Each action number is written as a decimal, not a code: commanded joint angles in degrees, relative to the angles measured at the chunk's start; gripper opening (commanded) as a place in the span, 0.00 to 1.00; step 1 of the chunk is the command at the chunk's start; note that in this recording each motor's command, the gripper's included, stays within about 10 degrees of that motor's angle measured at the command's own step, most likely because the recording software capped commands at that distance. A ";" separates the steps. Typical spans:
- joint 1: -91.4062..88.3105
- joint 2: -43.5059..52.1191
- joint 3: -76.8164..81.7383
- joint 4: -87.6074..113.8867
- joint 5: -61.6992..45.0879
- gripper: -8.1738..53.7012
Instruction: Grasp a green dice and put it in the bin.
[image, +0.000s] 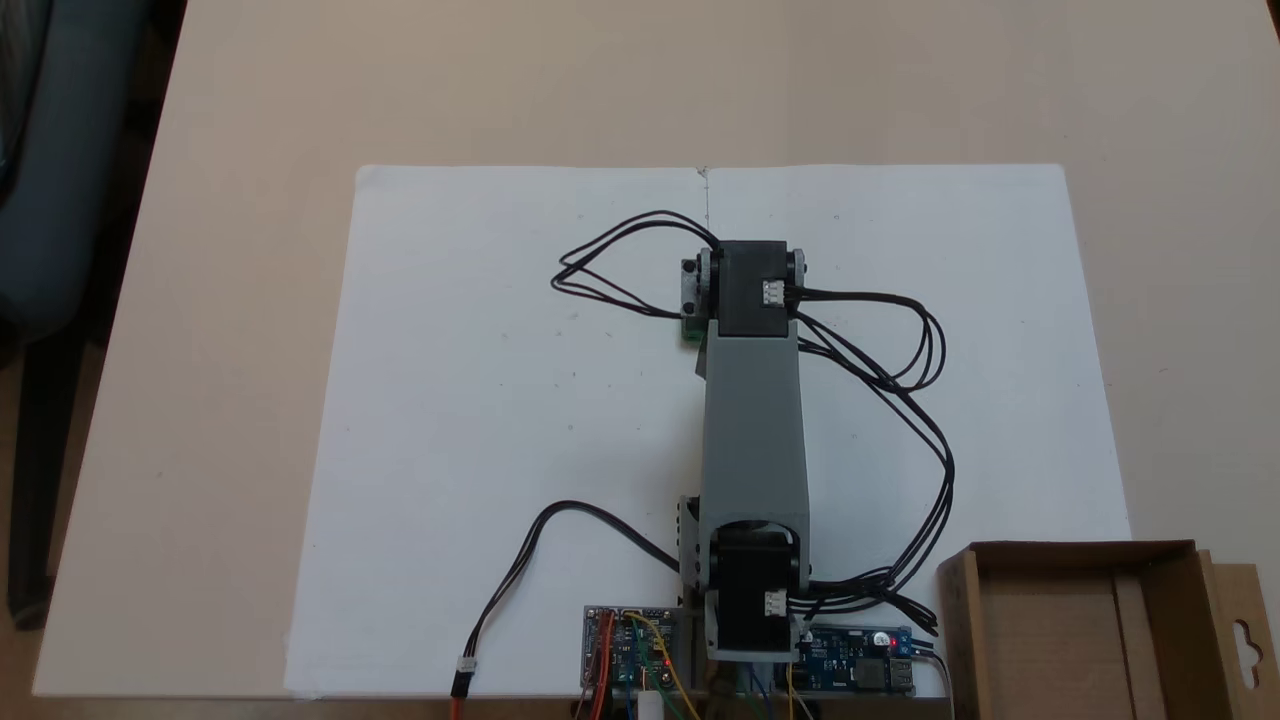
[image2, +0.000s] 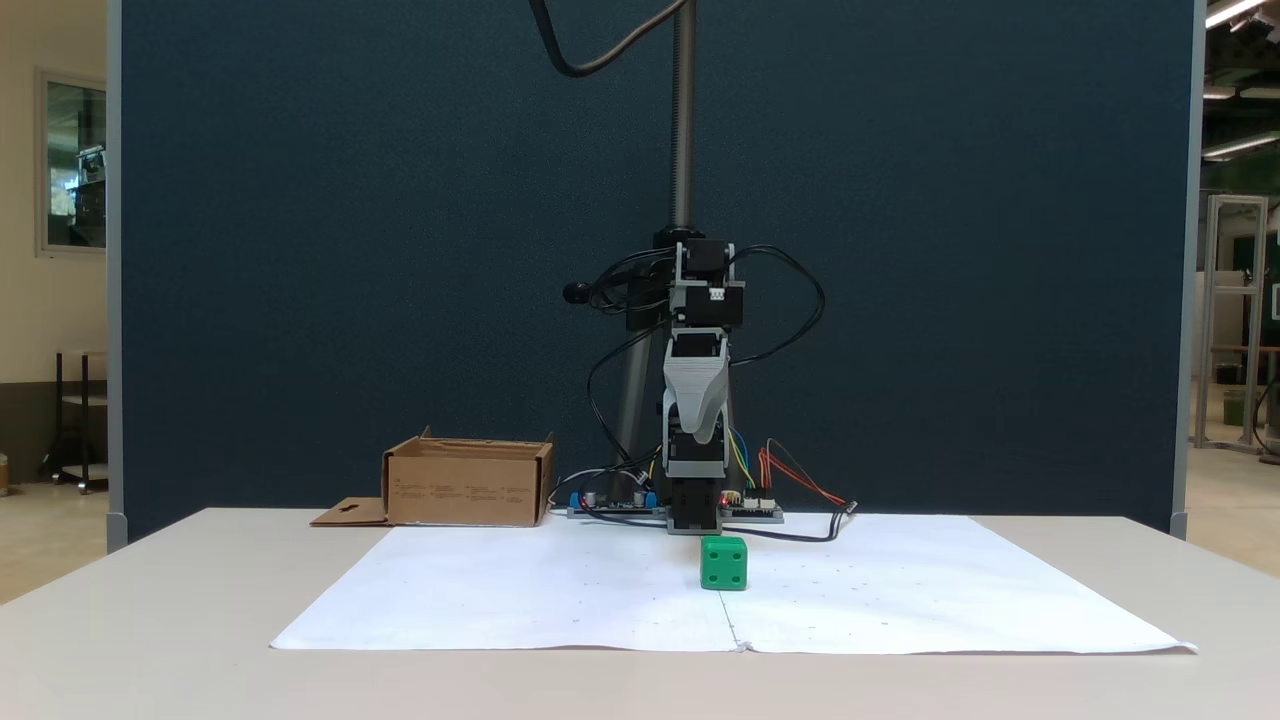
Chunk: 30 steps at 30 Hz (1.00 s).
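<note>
The green dice (image2: 724, 562) rests on the white paper (image2: 560, 600), in front of the arm's base. In a fixed view from above, just a green sliver of the dice (image: 692, 333) peeks out beside the arm's upper joint. The grey gripper (image2: 698, 436) hangs tip-down from the folded arm, well above and behind the dice, touching nothing. Its jaws overlap into one tapered tip, so open or shut is unclear. The bin (image2: 468, 488), a low brown cardboard box, is empty and sits beside the base; from above the bin (image: 1160, 560) lies at the lower right.
Circuit boards (image: 628, 655) and loose black cables (image: 900, 400) crowd the arm's base. A camera pole (image2: 683, 120) rises behind the arm against a dark blue panel. White paper (image: 480, 400) covers the middle of the beige table (image: 220, 300).
</note>
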 joint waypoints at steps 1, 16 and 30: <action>0.00 -0.97 -2.64 -5.71 3.16 0.83; -3.87 -7.65 -2.55 -12.30 1.85 0.90; -2.81 -11.25 -2.55 -10.90 -6.59 0.91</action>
